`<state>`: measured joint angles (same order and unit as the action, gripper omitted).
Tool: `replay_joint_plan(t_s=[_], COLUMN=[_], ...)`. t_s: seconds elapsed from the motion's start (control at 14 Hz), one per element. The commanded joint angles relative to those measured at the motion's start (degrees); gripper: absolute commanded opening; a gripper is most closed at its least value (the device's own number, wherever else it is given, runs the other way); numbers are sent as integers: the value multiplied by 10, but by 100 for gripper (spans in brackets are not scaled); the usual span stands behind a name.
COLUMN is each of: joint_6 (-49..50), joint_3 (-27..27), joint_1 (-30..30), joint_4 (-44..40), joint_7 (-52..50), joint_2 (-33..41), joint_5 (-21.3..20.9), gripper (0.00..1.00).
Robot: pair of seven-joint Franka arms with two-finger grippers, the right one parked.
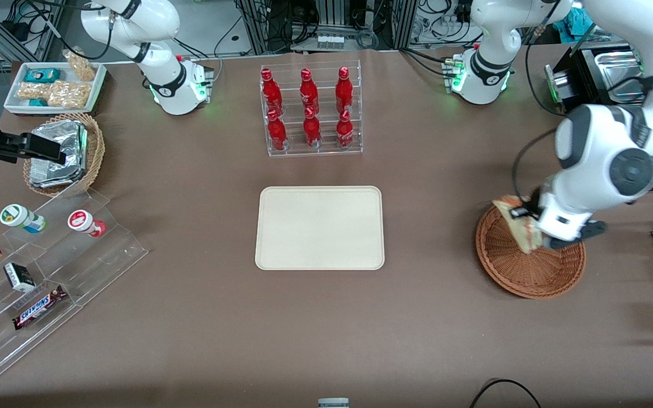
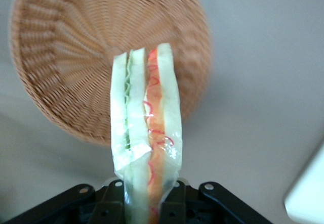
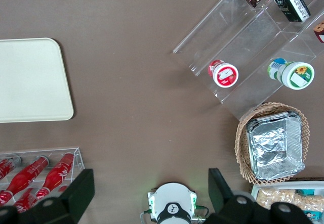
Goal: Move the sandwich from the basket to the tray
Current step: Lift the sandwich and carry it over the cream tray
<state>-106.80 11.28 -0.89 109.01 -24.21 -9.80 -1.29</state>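
Snack bars [image 1: 37, 306] lie on the clear stepped stand [image 1: 49, 283] closest to the front camera, toward the parked arm's end of the brown surface [image 1: 202, 317]. Farther from that camera, the reddish-brown wicker basket [image 1: 522, 272] sits at the working arm's end, and the hand [image 1: 533, 229] hangs above it, clenched on the sandwich [image 1: 519, 224]. From the wrist camera the sandwich [image 2: 147, 133] shows as a wedge lifted clear of the basket [image 2: 66, 57]: pale bread slices with a wavy green layer and a red-streaked layer between them, seemingly under a clear wrap, its lower end pinched between the black fingers [image 2: 109, 204]. In the front view it looks tilted, over the basket's rim on the side toward the tray [image 1: 319, 228]. That cream tray lies bare at mid-surface, well apart from the basket, with open brown surface between them. Farther still stands a clear rack of red bottles [image 1: 310, 110], near the tray's farther edge but not touching it.
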Motion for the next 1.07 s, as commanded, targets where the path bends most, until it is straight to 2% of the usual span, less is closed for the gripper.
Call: replay_joint_plan(t_s=[0.0,0.29,0.43,0.64,0.79,1.0], joint_6=[45,45,39,36,10,-73], joint_3=[41,54,54,54,54,52], joint_1=[49,173,223,298,329,354], joint_4=[-48,-97,-122,-239,-291,-292], joint_7=[13,9,-30,-118,-172,-203], joint_2=[-14,-79,-121,-233,-285,-312], joint_5=[-3,3,3,2,-3,-4], gripper=[16,16,18,19,19,23])
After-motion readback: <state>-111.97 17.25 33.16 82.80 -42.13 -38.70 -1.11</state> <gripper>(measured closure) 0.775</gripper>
